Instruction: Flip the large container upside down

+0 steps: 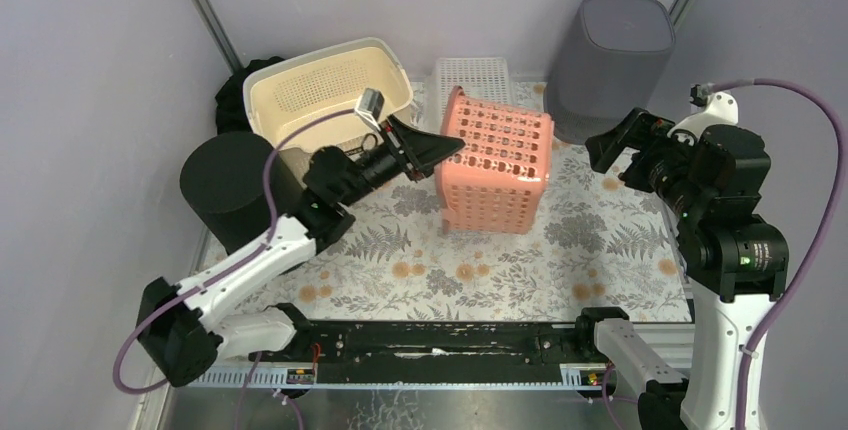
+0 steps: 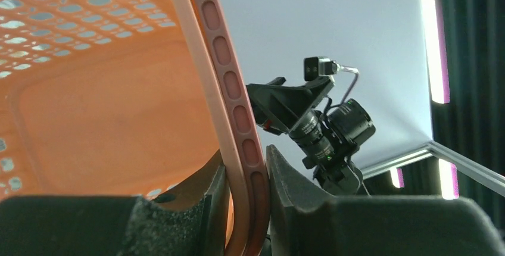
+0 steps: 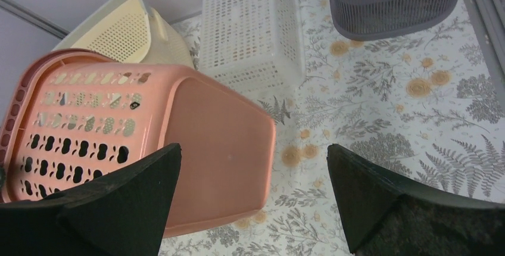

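Note:
A large pink perforated basket [image 1: 500,165] is held tipped on its side in the air over the middle of the floral mat, its opening facing left and its solid bottom facing right. My left gripper [image 1: 450,142] is shut on the basket's rim at the upper left. In the left wrist view the slotted rim [image 2: 223,59] runs between the two pads, one inside and one outside, with the gripper [image 2: 245,169] closed on it. My right gripper [image 1: 605,145] is open and empty, held above the mat to the right of the basket. In the right wrist view the gripper [image 3: 253,161] frames the basket's bottom [image 3: 220,143].
A cream basket [image 1: 330,90] leans at the back left. A white mesh basket [image 1: 475,75] lies upside down behind the pink one. A grey bin [image 1: 610,50] stands at the back right and a black cylinder [image 1: 230,185] at the left edge.

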`<state>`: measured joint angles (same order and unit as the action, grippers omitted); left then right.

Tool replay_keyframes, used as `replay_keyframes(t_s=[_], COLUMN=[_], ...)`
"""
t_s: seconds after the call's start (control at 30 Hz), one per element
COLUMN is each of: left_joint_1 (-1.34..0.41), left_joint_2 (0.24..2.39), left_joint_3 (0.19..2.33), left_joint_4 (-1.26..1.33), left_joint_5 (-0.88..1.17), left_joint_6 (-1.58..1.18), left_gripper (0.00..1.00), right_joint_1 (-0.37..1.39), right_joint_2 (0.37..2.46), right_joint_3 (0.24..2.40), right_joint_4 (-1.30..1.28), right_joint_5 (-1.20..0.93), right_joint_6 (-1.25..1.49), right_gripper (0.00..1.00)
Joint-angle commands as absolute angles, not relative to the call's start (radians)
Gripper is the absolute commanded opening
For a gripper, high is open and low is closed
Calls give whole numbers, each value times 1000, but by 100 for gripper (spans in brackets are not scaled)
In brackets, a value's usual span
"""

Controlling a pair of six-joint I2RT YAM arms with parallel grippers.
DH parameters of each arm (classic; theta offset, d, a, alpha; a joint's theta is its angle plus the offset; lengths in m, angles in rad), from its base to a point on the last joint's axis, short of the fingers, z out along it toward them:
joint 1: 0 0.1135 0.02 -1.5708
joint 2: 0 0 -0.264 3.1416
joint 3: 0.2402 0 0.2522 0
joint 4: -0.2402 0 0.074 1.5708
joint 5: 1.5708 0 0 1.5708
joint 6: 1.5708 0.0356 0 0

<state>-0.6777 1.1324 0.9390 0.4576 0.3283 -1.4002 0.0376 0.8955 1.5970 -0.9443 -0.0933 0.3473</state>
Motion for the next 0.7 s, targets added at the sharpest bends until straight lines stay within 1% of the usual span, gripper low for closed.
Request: replay_keyframes(t_s=[0.0,0.1,0.23,0.33,0.47,0.57,0.67], left_joint_1=[-767,-834,-883,-887,-887,-883,-870], left_joint_2=[1212,1321,1519,1608,1613,1614,1617], left_joint_3=[859,786,717,673,603,530,454], left_joint_4=[1004,1233,1585,1612,1608,1606,1608], left_joint_5=[151,64,-22,-41,-77,-106,-100], left_joint_6=[-1541,-1613,-1693,-1708,-1662,-1668,-1677], left_gripper=[0,0,1,2,4,14,37], right_joint_1=[42,41,43,42,42,41,42], right_joint_2=[921,947,968,973,976,981,984], right_joint_3=[1624,1628,1605,1573,1536,1514,1491], right_joint_4=[-976,-979,-969,-953,-932,-913,-892], right_joint_5=[-64,-64,-43,-43,-48,-63,-82], right_joint_6=[318,308,293,288,281,279,278], right_gripper=[99,99,99,99,99,99,99])
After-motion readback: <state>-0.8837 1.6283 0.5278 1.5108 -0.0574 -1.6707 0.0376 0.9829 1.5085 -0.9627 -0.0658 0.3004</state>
